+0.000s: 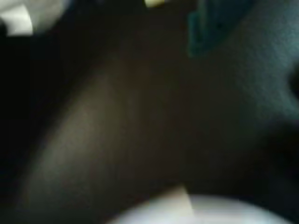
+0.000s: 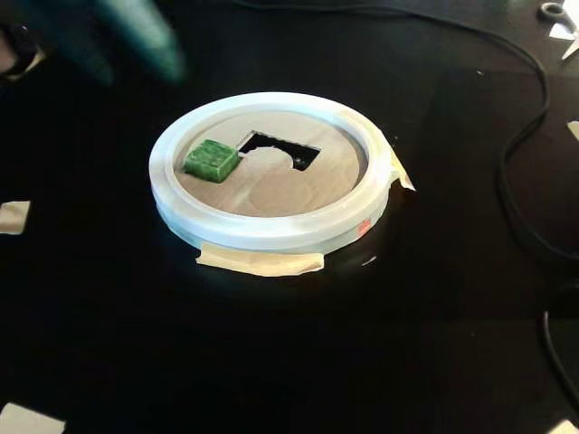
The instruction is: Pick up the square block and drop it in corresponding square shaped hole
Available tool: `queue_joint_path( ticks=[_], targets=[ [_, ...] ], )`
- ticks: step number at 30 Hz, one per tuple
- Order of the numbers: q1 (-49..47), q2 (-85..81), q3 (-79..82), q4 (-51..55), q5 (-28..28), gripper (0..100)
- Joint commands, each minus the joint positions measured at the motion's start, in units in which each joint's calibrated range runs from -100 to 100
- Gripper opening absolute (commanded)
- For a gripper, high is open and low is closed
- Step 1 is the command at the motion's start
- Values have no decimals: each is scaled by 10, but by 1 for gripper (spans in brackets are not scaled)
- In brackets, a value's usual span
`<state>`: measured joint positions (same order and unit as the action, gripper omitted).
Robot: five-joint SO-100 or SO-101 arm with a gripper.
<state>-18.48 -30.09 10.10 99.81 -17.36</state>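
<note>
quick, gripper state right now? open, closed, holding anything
gripper: part open, though it is only a dark teal blur at the top left of the fixed view, and the wrist view is too blurred. It is not holding the green block, which lies inside the white ring.

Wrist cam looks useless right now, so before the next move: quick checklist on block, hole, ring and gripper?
1. Green block in fixed view, lying on the cardboard disc inside the white ring: ok.
2. Block in the hole: not ok, it sits left of it.
3. Hole unobstructed: ok.
4. Ring taped to the table, tape at front: ok.
5. Gripper state: part open, though only a teal blur top left.
6. Wrist view usable: not ok, dark and blurred.
</note>
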Motion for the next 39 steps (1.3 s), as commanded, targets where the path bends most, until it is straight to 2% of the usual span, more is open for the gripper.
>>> queue_joint_path(
  ticks=[1, 7, 12, 16, 28, 39],
  targets=[
    [117, -224, 112, 2, 30, 70],
    [174, -419, 329, -73, 26, 70],
    [176, -581, 533, -167, 26, 70],
    [172, -698, 685, -179, 32, 70],
    [175, -699, 853, -174, 27, 69],
    [169, -699, 855, -179, 27, 69]
  ],
)
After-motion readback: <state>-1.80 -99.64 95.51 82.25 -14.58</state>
